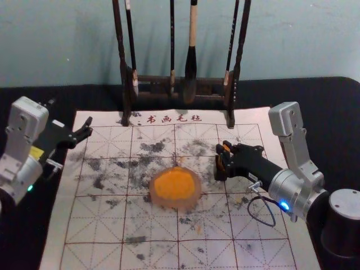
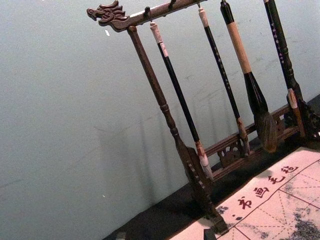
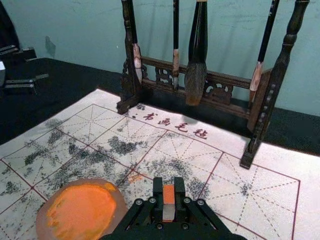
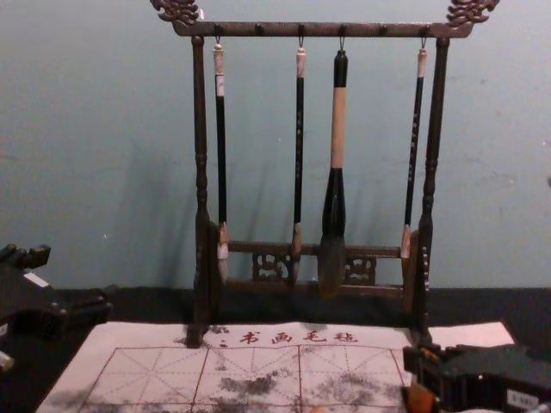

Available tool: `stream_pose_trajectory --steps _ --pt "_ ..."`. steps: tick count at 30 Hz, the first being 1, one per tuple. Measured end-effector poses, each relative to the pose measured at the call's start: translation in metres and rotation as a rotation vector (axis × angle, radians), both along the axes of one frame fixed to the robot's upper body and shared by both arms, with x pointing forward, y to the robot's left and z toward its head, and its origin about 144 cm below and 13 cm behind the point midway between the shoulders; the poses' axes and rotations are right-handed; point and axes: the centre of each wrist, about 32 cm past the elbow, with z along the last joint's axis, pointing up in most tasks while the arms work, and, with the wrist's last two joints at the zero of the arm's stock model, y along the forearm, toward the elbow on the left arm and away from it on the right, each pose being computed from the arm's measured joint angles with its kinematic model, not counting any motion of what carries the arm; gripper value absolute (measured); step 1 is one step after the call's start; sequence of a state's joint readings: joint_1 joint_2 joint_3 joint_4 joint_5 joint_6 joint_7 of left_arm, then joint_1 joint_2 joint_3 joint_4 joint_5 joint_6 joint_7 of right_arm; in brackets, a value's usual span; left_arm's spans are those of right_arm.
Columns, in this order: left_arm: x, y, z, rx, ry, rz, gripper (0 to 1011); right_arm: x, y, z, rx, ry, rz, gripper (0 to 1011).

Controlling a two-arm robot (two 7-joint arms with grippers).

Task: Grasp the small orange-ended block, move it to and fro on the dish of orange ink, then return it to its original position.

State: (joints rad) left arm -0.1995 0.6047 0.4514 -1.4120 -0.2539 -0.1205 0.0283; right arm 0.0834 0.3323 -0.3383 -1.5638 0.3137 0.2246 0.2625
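Right gripper (image 1: 220, 160), fingers clamping block (image 3: 169, 199) — dish (image 1: 174, 204) near; left gripper (image 1: 70, 111) splayed at left; brush rack (image 4: 267, 29) behind

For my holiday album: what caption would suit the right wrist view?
The right hand grips the orange-ended block beside the dish of orange ink, brushes hanging behind.

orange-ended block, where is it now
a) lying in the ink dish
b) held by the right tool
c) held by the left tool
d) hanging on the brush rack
b: the block sits pinched between the fingers of the right tool, to the right of the dish.
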Motion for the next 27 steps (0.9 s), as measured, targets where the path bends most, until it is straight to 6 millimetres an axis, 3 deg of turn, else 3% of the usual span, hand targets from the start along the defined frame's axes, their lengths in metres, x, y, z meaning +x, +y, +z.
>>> stream_pose_trajectory --steps 7,13,18,27 --pt "0.0 0.0 0.0 0.0 0.0 0.0 1001 -0.0002 -0.0001 -0.0002 0.0 0.001 0.0 116" --pt "0.0 0.0 0.0 0.0 0.0 0.0 1001 -0.0002 -0.0002 -0.0002 0.001 0.002 0.0 268" --pt "0.0 0.0 0.0 0.0 0.0 0.0 1001 -0.0002 -0.0002 -0.0001 0.001 0.003 0.0 473" --pt "0.0 0.0 0.0 0.0 0.0 0.0 1001 -0.0002 -0.0001 -0.0001 0.002 0.004 0.0 736"
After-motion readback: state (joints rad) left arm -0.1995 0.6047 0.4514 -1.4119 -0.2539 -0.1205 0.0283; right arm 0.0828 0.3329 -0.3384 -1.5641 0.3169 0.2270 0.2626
